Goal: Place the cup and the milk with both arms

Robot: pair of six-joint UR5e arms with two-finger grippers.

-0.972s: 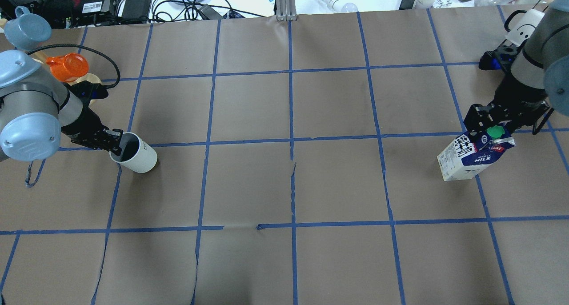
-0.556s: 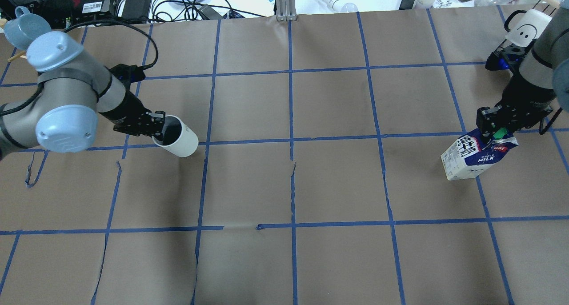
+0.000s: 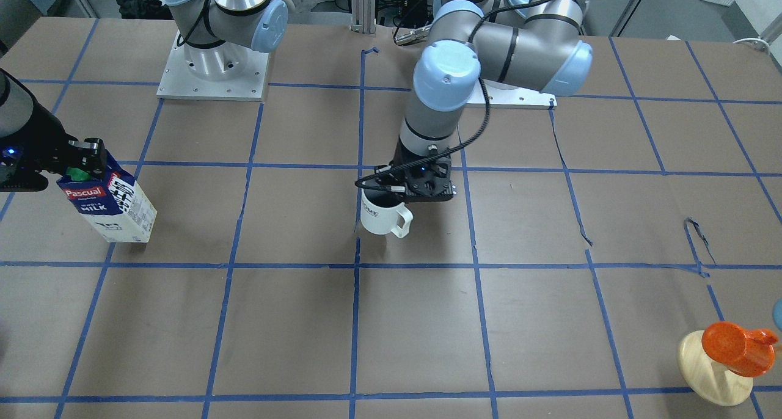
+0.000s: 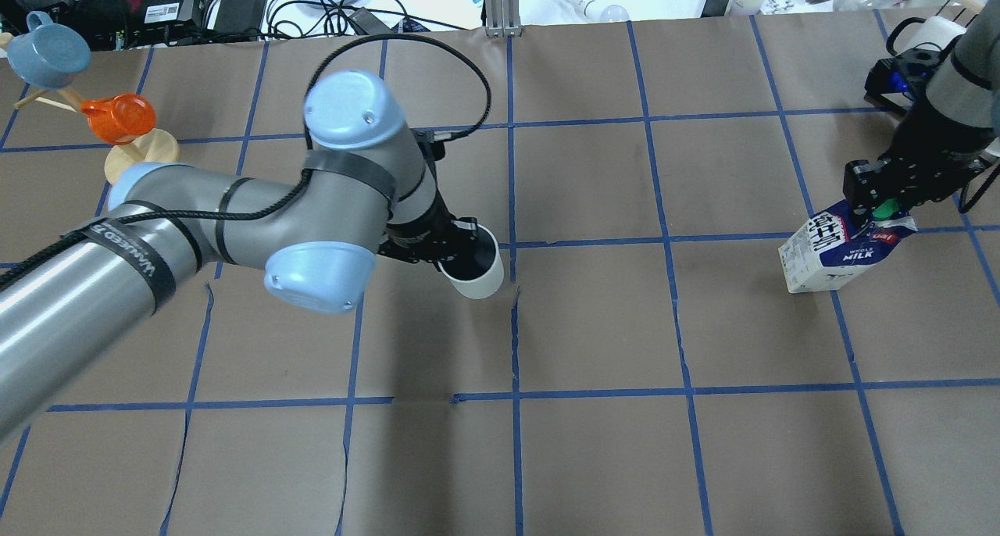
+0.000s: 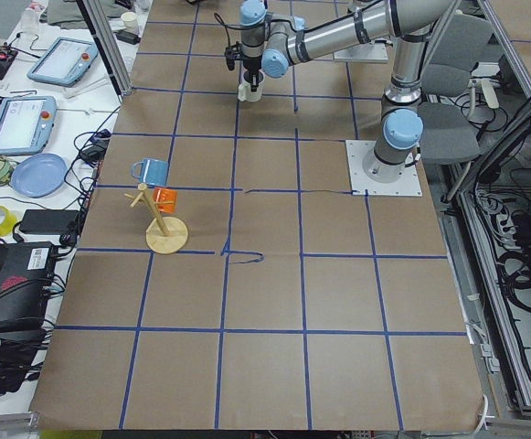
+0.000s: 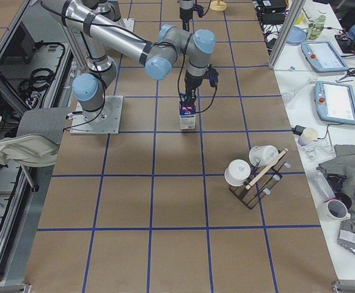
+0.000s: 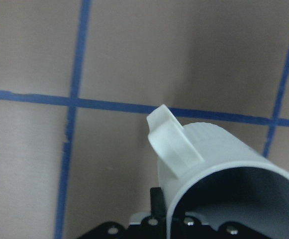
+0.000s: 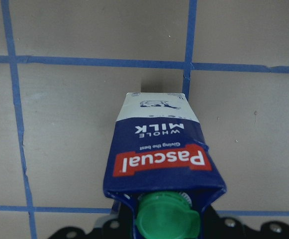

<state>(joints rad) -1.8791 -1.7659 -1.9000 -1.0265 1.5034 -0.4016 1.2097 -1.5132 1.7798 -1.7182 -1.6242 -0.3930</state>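
Note:
The cup point(image 4: 478, 274), a white mug with a dark inside, is near the table's middle. My left gripper point(image 4: 459, 245) is shut on its rim, one finger inside. In the front view the cup point(image 3: 382, 216) shows "HOME" lettering and its handle. The left wrist view shows the cup point(image 7: 219, 164) close up. It is held clear of the table. The milk point(image 4: 836, 248), a blue and white carton with a green cap, is at the right. My right gripper point(image 4: 881, 206) is shut on its green cap. The milk also shows in the front view point(image 3: 113, 205) and the right wrist view point(image 8: 159, 149), slightly tilted.
A wooden mug stand point(image 4: 144, 149) with an orange cup point(image 4: 117, 118) and a blue cup point(image 4: 51, 51) stands at the far left. A rack with white mugs point(image 4: 926, 40) stands at the far right. Cables and clutter point(image 4: 234, 5) lie beyond the far edge.
My left arm has swung right, carrying the cup from the left side to near the table's middle. My right gripper with the milk has shifted slightly farther away.

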